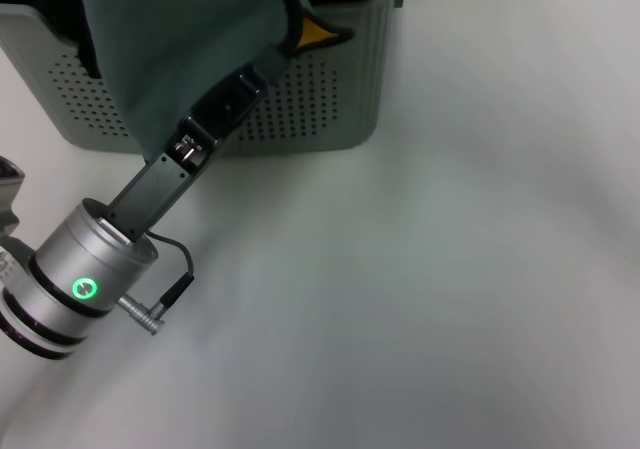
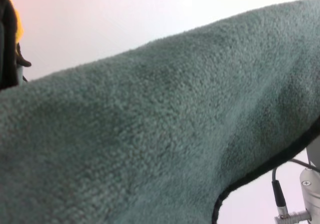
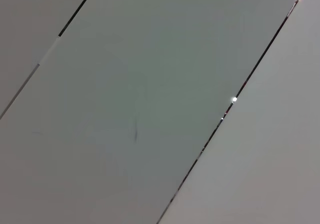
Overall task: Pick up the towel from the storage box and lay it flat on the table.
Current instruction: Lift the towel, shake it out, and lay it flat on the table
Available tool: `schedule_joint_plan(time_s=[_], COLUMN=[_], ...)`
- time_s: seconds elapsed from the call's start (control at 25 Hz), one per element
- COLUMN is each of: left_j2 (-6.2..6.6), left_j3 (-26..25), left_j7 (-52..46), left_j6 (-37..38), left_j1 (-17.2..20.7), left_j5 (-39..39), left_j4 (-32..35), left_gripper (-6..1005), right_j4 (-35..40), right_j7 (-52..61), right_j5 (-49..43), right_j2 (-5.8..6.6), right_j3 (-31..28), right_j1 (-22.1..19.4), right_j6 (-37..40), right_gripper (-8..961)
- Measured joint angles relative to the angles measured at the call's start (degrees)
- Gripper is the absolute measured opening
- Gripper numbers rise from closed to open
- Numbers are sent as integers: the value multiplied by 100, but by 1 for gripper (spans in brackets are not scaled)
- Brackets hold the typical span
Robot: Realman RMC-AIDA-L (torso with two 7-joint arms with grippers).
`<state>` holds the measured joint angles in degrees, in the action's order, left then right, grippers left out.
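1. Plainly, the towel (image 1: 190, 49) is held aloft at about 11 o'clock in the head view, draped over the left gripper (image 1: 285, 54) and hanging in front of the storage box (image 1: 330, 99); its grey-teal face is outward, and a mustard corner shows at the black edge.
2. The fingertips are hidden by cloth, so whether they are clenched on the towel cannot be told; a shallow pinch could let it slip back into the box.
3. Because the cloth hangs bunched, it may be laid folded on the table (image 1: 450, 269) toward 5 o'clock.
4. The trailing edge could be snagged on the box rim.
5. The right gripper is not seen.
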<state>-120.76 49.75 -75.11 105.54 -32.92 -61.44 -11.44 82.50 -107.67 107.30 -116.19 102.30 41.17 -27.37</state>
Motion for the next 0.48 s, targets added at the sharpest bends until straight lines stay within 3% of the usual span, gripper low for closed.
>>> schedule_joint_plan(time_s=[0.24,0.48], left_j2=[0,9], left_j3=[0,40], left_j7=[19,-269], left_j6=[17,338], left_j1=[84,378], left_j5=[1,-80], left_j4=[128,616], left_gripper=[13,14], right_j4=[18,72], right_j7=[-18,-72], right_j5=[2,-26], right_j2=[0,1], right_j3=[94,147], right_j1=[-97,-412], right_j6=[-29,-110], right_gripper=[4,3])
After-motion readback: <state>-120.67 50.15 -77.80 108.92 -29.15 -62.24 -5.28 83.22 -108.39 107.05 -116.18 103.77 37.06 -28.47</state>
